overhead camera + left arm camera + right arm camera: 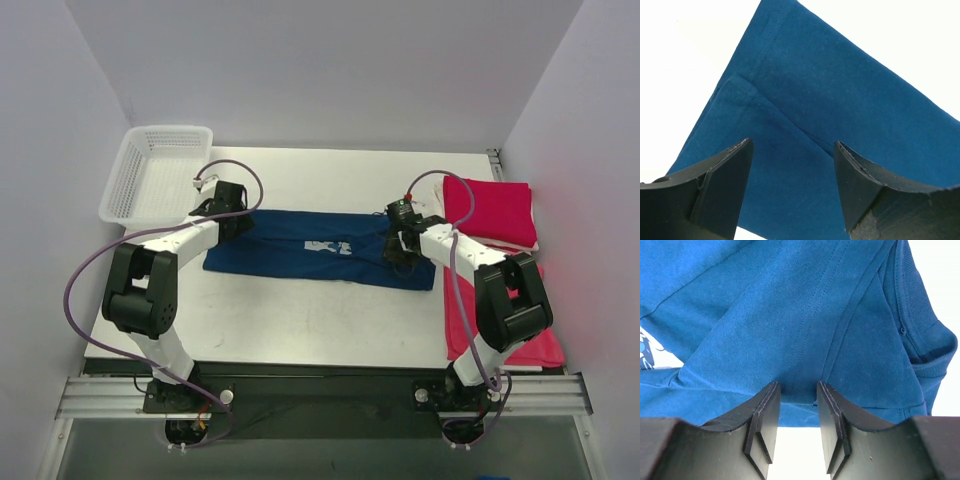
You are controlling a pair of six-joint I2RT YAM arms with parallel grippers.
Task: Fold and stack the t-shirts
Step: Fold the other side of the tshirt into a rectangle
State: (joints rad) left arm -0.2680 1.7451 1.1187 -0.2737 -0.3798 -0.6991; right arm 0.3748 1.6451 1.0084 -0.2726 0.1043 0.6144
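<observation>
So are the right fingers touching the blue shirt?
Cannot tell. In the right wrist view the right fingers overlap the blue shirt at its edge, but neither contact nor a gap shows plainly.

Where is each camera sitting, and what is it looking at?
Top external: above and behind the arms, looking down at the table, navy t-shirt and basket; both arms show.
Left wrist: on the left arm, looking past the left gripper at the shirt's left end; only that gripper shows.
Right wrist: on the right arm, looking past the right gripper at the shirt's right end; only that gripper shows.
Shared: all three see the navy t-shirt.
</observation>
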